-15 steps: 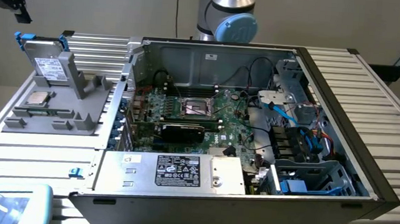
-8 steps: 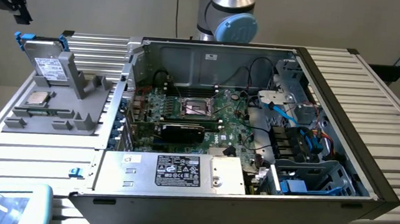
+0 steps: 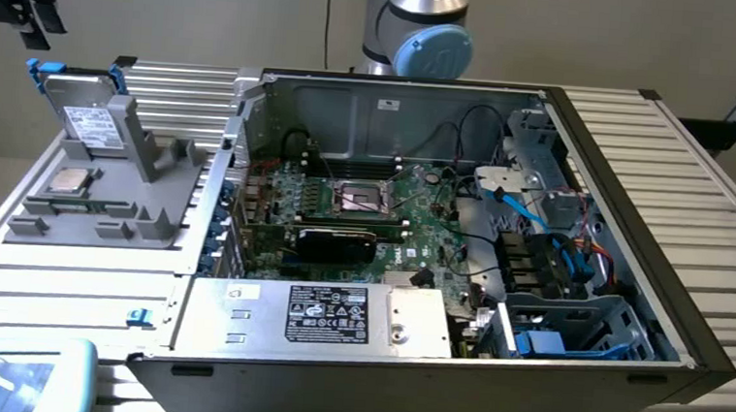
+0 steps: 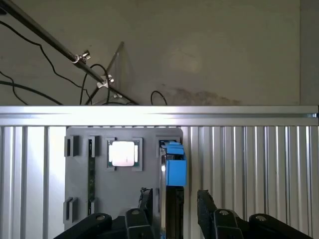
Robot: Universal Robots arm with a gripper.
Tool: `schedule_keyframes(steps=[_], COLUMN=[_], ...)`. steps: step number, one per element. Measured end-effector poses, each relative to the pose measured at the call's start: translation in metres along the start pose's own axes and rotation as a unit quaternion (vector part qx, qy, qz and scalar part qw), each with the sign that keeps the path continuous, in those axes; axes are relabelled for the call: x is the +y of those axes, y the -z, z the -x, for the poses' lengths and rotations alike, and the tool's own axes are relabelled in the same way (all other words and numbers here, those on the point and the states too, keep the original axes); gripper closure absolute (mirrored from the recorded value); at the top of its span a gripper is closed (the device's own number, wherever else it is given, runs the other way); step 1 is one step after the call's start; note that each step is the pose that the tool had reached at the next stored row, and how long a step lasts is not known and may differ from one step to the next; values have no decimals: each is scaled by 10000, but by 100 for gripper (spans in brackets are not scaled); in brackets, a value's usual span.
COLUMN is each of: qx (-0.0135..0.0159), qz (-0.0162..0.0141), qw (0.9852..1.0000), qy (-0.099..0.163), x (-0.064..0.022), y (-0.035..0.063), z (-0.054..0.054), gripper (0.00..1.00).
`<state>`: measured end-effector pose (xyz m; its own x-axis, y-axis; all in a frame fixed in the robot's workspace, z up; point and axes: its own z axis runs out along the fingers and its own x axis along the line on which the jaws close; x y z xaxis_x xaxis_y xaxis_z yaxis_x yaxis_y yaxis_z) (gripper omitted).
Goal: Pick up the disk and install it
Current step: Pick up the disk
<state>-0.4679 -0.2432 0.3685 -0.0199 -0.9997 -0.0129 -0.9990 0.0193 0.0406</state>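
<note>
The disk [image 3: 87, 113] stands on edge in a slot of the grey fixture [image 3: 109, 202] at the exterior view's left, its blue carrier tabs up and its white label facing out. Just above it, at the exterior view's top left corner, hangs my gripper [image 3: 41, 30]. In the wrist view I look straight down on the disk's [image 4: 174, 167] blue-capped edge. My gripper [image 4: 174, 204] is open, one black finger on each side of that edge with a gap on both sides. Nothing is held.
A square silver processor chip [image 4: 123, 153] lies in a pocket of the grey fixture [image 4: 99, 194] beside the disk. The open computer case [image 3: 673, 286] fills the middle and right, with a drive cage [image 3: 593, 324] at its front right corner. The arm's base [image 3: 413, 29] stands behind the case.
</note>
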Motion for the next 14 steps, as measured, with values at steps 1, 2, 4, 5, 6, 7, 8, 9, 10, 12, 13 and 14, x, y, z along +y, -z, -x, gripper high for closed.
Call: schedule_keyframes(steps=[1, 2, 4, 5, 6, 7, 8, 9, 10, 12, 13, 14], qx=[22, 43, 72, 79, 88, 103, 124, 147, 169, 195, 198, 198], qz=[0, -1, -2, -2, -1, 0, -2, -5, -8, -18, -23, -31], qw=[10000, 10000, 10000, 10000, 10000, 9999, 9999, 9999, 9999, 9998, 9998, 9998], qy=[-1, -2, -3, -3, -4, -4, -5, -6, -7, -8, -8, -7], x=[0, 0, 9, 21, 39, 58, 75, 89, 101, 111, 111, 110], y=[-10, -19, -44, -59, -73, -85, -97, -107, -116, -138, -150, -166], z=[22, 44, 86, 101, 113, 123, 130, 133, 133, 132, 132, 131], gripper=[51, 51, 51, 51, 51, 51, 51, 51, 51, 51, 51, 51])
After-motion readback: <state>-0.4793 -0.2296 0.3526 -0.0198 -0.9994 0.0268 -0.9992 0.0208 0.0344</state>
